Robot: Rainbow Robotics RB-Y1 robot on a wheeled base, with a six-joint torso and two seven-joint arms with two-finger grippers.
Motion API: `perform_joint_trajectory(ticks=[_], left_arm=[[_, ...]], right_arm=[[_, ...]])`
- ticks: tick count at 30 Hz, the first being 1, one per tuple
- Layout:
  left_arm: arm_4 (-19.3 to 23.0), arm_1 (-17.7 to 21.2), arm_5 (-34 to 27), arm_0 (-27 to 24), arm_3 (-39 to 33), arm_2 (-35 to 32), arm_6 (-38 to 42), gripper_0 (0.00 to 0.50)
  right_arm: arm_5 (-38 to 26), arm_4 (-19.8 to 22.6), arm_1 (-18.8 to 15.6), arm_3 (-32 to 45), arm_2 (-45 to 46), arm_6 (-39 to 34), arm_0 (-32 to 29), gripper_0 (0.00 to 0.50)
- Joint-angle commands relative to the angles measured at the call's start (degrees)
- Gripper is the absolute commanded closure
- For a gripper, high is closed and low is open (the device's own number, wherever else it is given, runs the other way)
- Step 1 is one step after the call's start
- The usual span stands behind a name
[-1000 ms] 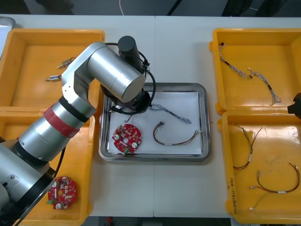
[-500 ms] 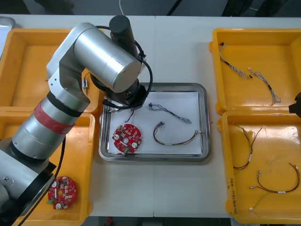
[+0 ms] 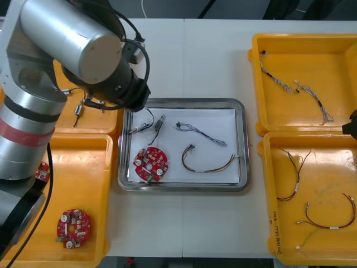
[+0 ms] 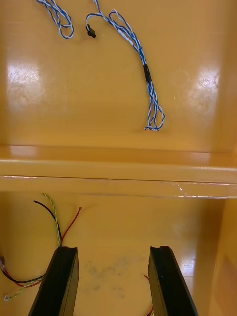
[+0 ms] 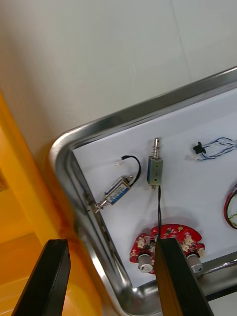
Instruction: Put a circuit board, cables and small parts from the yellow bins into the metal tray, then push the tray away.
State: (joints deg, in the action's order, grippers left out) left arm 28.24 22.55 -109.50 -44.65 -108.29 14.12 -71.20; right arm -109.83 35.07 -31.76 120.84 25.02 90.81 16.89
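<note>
The left end effector point(image 5: 112, 244), fingers apart and empty, hangs over the metal tray's point(image 3: 181, 187) 10 o'clock corner. Inside the tray, small metal parts point(image 3: 159, 124) lie at 10 o'clock, a circuit board point(image 3: 150, 163) at 8, a blue and white cable point(image 3: 202, 134) and a red and yellow cable point(image 3: 209, 164) toward 3. The right end effector point(image 4: 113, 249), fingers apart, hovers over a yellow bin point(image 3: 323, 184) at the desk's point(image 3: 212, 56) 4 o'clock.
</note>
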Motion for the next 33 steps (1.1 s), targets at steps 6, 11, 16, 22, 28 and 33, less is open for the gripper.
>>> perform_joint_trajectory(ticks=[6,11,16,22,28,33], left_arm=[[5.24,8.65,-0.50,2.55,-5.53,-7.09,6.60,0.000],[6.91,12.43,-0.50,5.54,-7.72,-10.52,6.34,0.000],[8.85,15.50,-0.50,7.56,-10.01,-13.33,6.34,0.000],[12.45,19.02,-0.50,12.40,-12.91,-18.43,6.25,0.000],[14.12,21.83,-0.50,17.32,-15.63,-22.12,6.78,0.000],[16.93,23.68,-0.50,20.75,-15.81,-26.25,7.13,0.000]], right_arm=[[-0.17,1.32,-2.08,1.95,2.85,-2.48,-1.42,0.055],[-0.17,1.85,-2.08,1.95,3.37,-2.65,-1.86,0.049],[-0.17,2.02,-2.08,1.95,3.72,-2.65,-2.04,0.042],[-0.17,2.11,-2.08,1.95,3.99,-2.65,-2.21,0.042],[-0.17,2.11,-2.17,1.95,3.99,-2.65,-2.21,0.044],[-0.17,2.38,-2.35,1.95,3.46,-2.65,-2.04,0.042]])
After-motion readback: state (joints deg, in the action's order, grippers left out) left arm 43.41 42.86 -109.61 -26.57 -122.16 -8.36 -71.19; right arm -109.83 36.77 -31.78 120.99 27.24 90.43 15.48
